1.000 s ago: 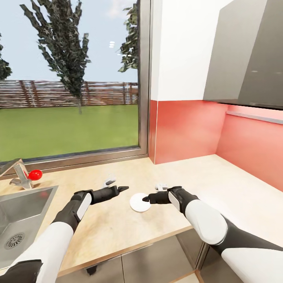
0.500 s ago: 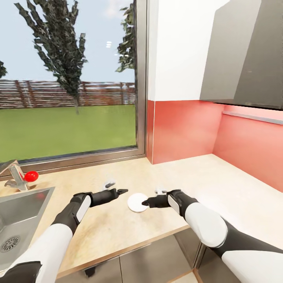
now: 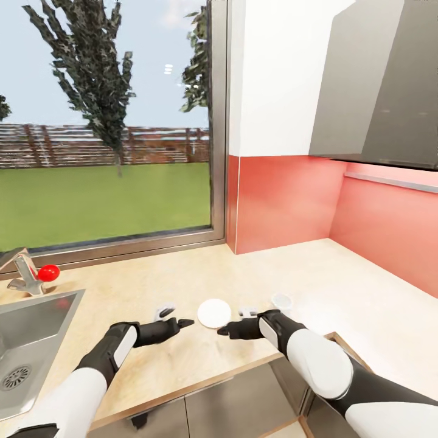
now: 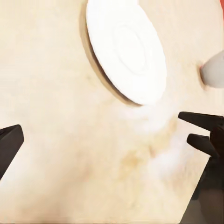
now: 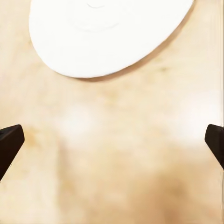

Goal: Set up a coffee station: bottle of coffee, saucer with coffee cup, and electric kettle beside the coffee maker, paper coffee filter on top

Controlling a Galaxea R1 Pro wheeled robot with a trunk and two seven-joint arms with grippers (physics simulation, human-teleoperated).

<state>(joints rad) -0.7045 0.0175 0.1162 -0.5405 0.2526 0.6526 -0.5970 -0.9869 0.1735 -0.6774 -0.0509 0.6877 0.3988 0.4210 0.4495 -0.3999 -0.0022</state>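
The white saucer lies flat on the light wooden countertop, close to its front edge and roughly midway between the sink at the left end and the red-walled corner at the right. Just to the right of it, a little further along the front edge, stands the small white coffee cup, apart from the saucer and not on it. Both arms reach in low over the front edge, one either side of the saucer. The left gripper hangs just short of the saucer's near-left rim, and the right gripper sits just short of its near-right rim, beside the cup; neither touches the saucer. From the right wrist the saucer lies just ahead, with the two dark fingertips spread wide and bare wood between them, so that pincer is well open and empty. From the left wrist the saucer lies ahead, one black fingertip shows at the edge, and the right gripper pokes in opposite; the left pincer looks wide open and holds nothing. A red-knobbed tap stands behind the sink, under the window.
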